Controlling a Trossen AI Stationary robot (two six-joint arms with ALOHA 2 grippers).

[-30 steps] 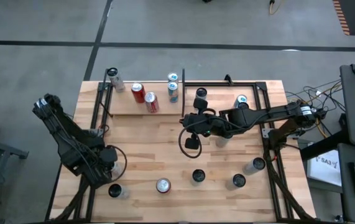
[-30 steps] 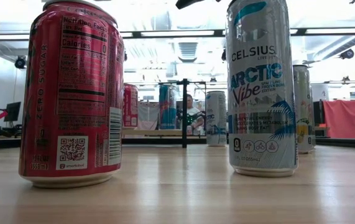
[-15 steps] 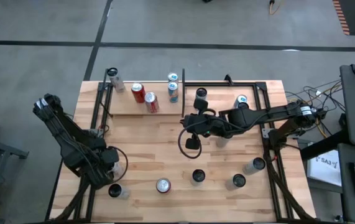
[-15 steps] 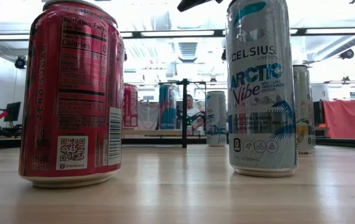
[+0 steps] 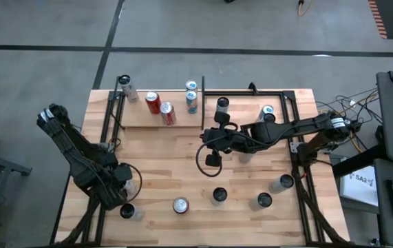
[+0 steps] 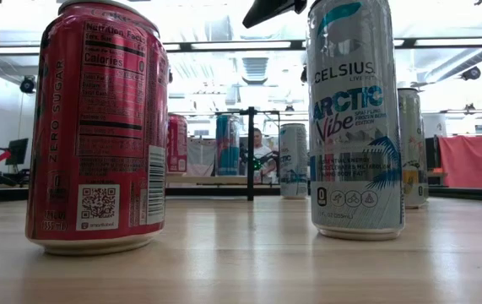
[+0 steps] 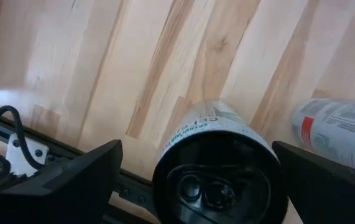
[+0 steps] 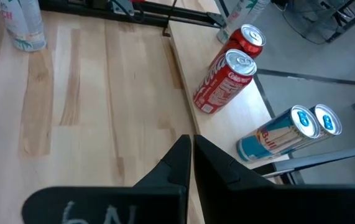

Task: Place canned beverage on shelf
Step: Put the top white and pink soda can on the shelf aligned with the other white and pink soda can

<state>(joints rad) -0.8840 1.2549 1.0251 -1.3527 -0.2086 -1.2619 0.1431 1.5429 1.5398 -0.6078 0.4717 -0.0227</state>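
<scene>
High view shows the left gripper (image 5: 124, 196) low at the near left of the table (image 5: 182, 162), its fingers spread wide on either side of a dark-topped can (image 5: 126, 211) that stands upright and ungrasped. In the left wrist view that can (image 7: 217, 171) fills the gap between the 2 fingers (image 7: 71, 180), with a second can (image 7: 339, 127) just beside it. The right gripper (image 5: 211, 153) hangs over the middle of the table, pinched shut on nothing. The shelf (image 5: 158, 114) lies at the far left and already carries 2 red cans (image 5: 160, 107) and 2 blue ones (image 5: 191, 95), with a pale can (image 5: 129, 90) at its far left corner.

The step in hand looks like the pickup. To do it well, the left arm should centre the can between the pads, close squarely on its wall below the rim, and lift straight up so the neighbouring can is not knocked. Free space on the shelf seems to lie between the pale can and the red pair.
</scene>
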